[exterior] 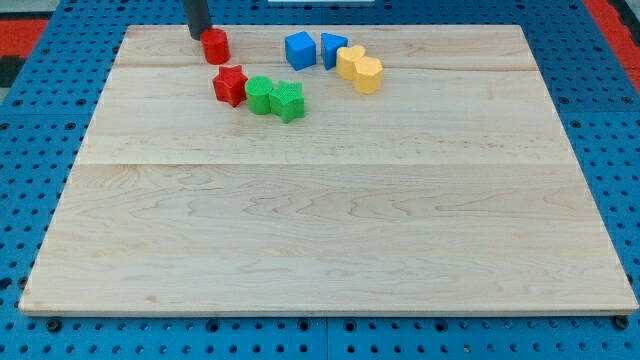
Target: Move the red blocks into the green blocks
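You see a pale wooden bench (330, 230) filling most of the frame, its boards running left to right, laid on a blue pegboard (30, 120) that shows around every edge. All the blocks sit in the upper part of the bench, left of centre to centre, and the lower two thirds carry nothing you need to track. The dark rod comes down from the top edge in the upper left, and my tip (197, 37) rests right against the upper left side of the red cylinder (215, 45), touching it or very nearly so. There is no pincer on this arm, so there is nothing to call apart or together. Below and slightly right of the cylinder, a little apart from it, lies the red star (229, 85). The star's right side touches the green cylinder (260, 95), and that in turn touches the green star (287, 102) just to its lower right. Further right, in the upper centre, the blue cube (299, 50) and the blue wedge (331, 49) stand close together, and the two yellow blocks (359, 68), rounded and pressed against each other, sit just beside the wedge on its right.
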Action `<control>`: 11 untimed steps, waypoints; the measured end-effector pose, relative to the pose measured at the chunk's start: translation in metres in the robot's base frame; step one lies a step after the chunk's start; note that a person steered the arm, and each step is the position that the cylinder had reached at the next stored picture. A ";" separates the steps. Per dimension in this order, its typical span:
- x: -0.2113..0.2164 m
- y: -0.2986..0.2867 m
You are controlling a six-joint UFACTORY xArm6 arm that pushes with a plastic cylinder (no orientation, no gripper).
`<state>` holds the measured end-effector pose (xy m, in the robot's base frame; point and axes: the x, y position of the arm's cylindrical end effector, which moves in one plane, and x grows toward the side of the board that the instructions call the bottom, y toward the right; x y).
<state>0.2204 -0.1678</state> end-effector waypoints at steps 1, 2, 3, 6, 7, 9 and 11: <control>0.024 0.026; 0.025 0.020; 0.016 0.012; 0.044 0.066; 0.059 0.066; 0.081 0.091; 0.098 0.184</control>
<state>0.3186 0.0163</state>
